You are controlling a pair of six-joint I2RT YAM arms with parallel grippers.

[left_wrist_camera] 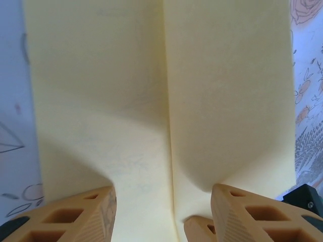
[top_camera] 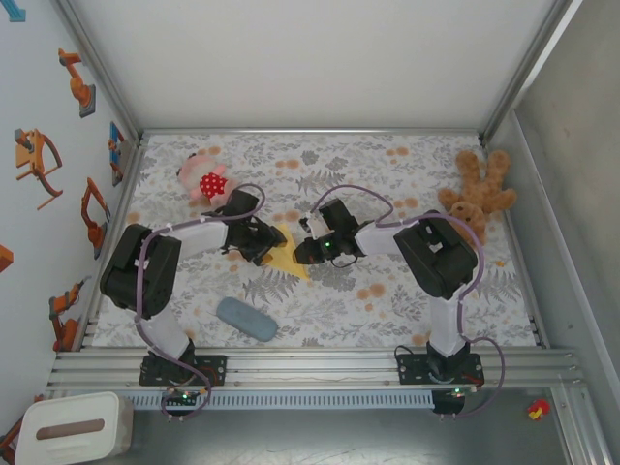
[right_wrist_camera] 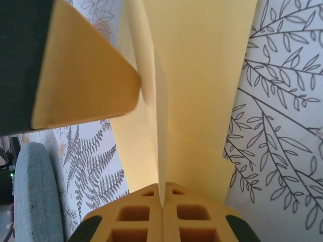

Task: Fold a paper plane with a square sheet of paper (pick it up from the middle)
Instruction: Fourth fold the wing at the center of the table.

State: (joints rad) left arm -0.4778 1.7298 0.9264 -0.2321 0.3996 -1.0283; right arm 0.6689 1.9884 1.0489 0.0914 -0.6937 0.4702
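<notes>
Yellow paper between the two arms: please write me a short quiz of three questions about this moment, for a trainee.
1. True or false: the right gripper has its jaws shut on a raised fold of the folded yellow paper.
2. In the top view, where on the floral cloth does the grey-blue pad lie? A: near edge, left half. B: near edge, right half. C: far edge, middle.
3. Fill in: in the left wrist view, the left gripper has its jaws ____ , with the paper's centre crease running between them.

Key: 1 true; 2 A; 3 apart.
</notes>
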